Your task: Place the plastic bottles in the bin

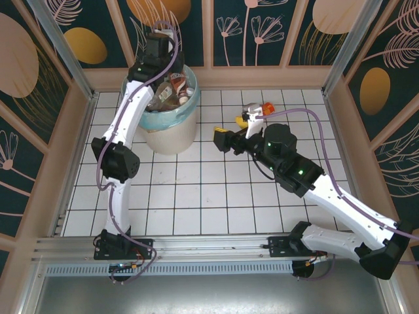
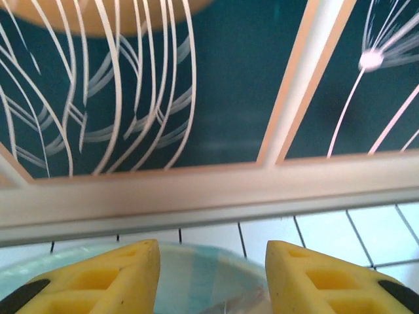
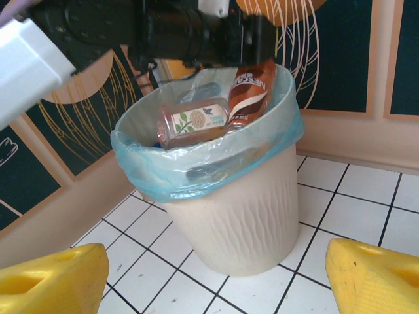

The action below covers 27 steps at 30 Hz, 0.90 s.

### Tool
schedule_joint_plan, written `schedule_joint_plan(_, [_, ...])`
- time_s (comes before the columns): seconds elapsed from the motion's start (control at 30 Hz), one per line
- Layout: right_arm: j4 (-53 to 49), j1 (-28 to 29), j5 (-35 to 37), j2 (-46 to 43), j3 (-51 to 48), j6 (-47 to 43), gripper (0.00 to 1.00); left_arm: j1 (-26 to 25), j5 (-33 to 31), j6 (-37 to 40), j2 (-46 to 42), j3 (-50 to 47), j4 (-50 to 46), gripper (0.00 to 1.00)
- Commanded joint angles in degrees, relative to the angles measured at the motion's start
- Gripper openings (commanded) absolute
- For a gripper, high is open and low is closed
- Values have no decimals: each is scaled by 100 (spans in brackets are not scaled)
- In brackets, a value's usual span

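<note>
**Bin nearly full, last bottles waiting by the far edge**

The white tiled worktop (image 1: 196, 196) carries everything. The bin (image 1: 171, 134) stands toward its far-left corner, close to the back wall, with the blue-green bag folded over its rim. That placing lets either arm reach it.

The left arm stretches from its base at the near edge right up over the bin. The left gripper (image 2: 213, 282) hangs above the far rim with its yellow fingers spread and nothing between them. Bag and rim show just beneath, which looks like the pose for a drop rather than a grab.

The right arm reaches in from the near-right corner toward the middle of the worktop. The right gripper (image 3: 216, 278) is also spread wide and empty. It faces the bin's wall and sits high over the tiles, well short of it.

The plastic bottles are split. Several are heaped inside the bin, among them a pinkish bottle (image 3: 193, 121) lying on its side and a brown bottle (image 3: 249, 91) leaning upright against the bag just under the left arm's wrist. The heap comes close to the rim.

A small cluster of loose bottles (image 1: 256, 109) lies near the far edge, right of the bin and just beyond the right arm's wrist. One is orange, one clear. These seem to be all that is left, and the right arm is the nearer one to take them.
</note>
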Motion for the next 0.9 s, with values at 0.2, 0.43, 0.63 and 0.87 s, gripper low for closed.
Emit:
schedule_joint_plan(0.2, [301,35,-16,-176,-110,27,87,91,-564,297,-1094,-1794,-364,47])
schedule_joint_plan(0.43, [315,40,43,242,105,17,87,133,-52,-46,-1355,-1917,205,61])
schedule_joint_plan(0.63, [-296,-63,1124,795,648,435,89,132,256,-361,-1387,-1191,445,66])
schedule_joint_plan(0.87, [-774,-875,585,1287,861,1228,89,129,-273,-358,-2835,-3324,1124,58])
